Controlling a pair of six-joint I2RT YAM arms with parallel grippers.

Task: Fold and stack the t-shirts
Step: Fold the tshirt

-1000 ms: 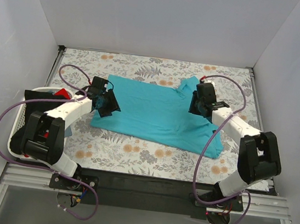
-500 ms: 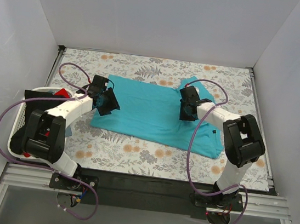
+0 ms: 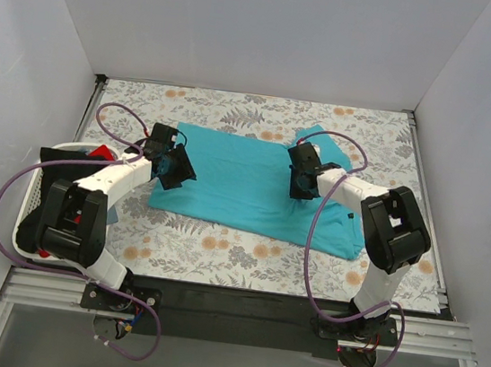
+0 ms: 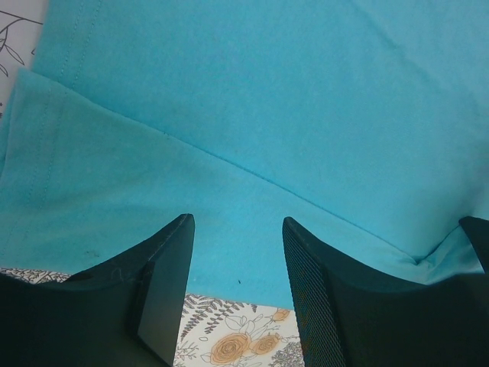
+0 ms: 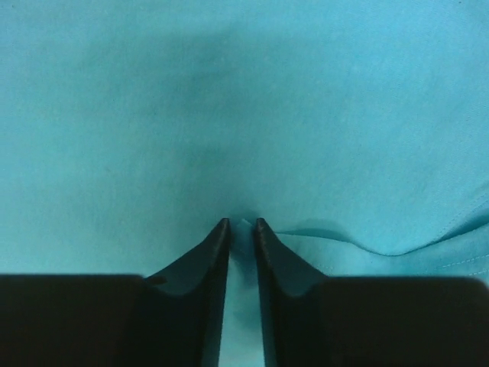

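Limp and light, the turquoise t-shirt (image 3: 245, 188) lies flat on the table (image 3: 218, 251), probably best taken at its hems; the right end effector (image 5: 241, 222) pinches a small pucker, the left end effector (image 4: 237, 222) gapes empty.

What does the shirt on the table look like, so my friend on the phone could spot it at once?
Start at the flower-patterned tabletop. Spread across its middle lies a plain turquoise cloth t-shirt. It is the only garment laid open on the table; the red cloth and black cloth sit bunched in the white slatted plastic basket at the left edge.
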